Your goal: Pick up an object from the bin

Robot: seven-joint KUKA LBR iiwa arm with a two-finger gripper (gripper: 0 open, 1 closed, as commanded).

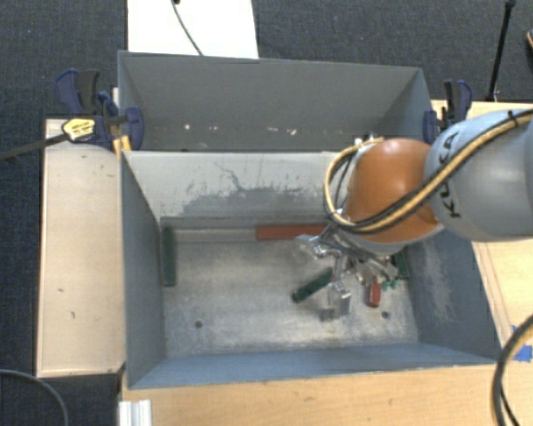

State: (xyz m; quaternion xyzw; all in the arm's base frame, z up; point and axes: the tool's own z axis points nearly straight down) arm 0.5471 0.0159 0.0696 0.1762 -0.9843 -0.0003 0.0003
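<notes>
My gripper [337, 298] hangs low over the right middle of the bin floor, under the arm's orange cover. A short dark green stick [310, 287] lies slanted on the floor, touching or just beside the gripper's left side. A small red-brown piece [373, 295] stands just right of the gripper. Behind the gripper, a long red-brown bar [284, 232] lies along the foot of the back wall, its right end hidden by the arm.
A dark green bar [169, 256] lies along the left wall, far from the gripper. Small green bits [394, 277] show at the right, partly under the arm. The arm covers the bin's right rear corner.
</notes>
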